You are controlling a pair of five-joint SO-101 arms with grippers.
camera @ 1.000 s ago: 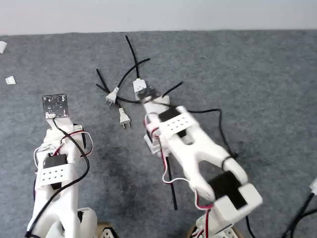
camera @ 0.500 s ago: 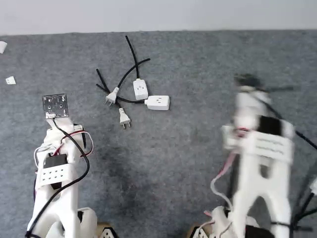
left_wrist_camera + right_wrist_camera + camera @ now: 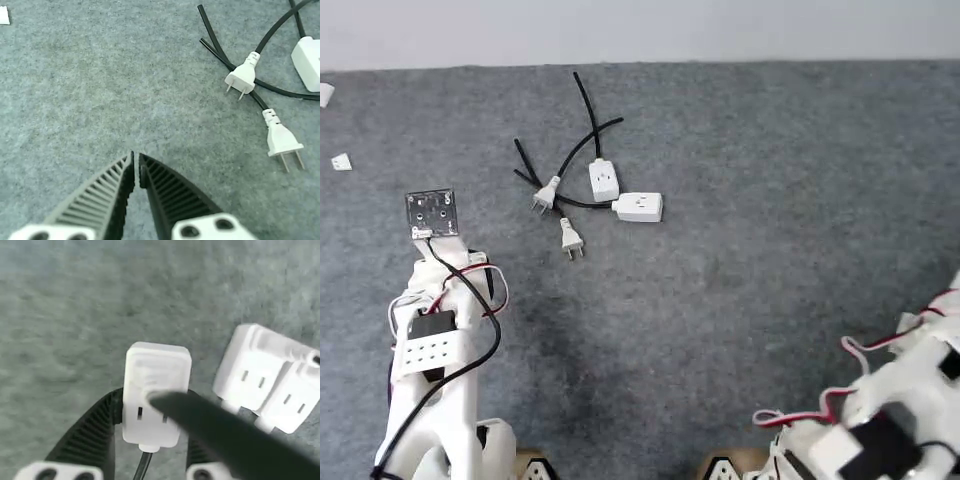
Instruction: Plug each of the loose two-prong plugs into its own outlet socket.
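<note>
**High view:** plug A (image 3: 548,192) and plug B (image 3: 570,238) lie loose on the carpet (image 3: 770,200), just beside socket 1 (image 3: 604,180) and socket 2 (image 3: 640,206), unmated. R arm (image 3: 880,435) sits low at the near right edge.

**L wrist view:** L gripper (image 3: 136,161) is closed on nothing, short of the plugs. Prob. best: pinch a plug's body, prongs free, square to the slots.

**R wrist view:** R gripper (image 3: 154,407) brackets a third socket (image 3: 157,365); whether it grips cannot be told.
</note>
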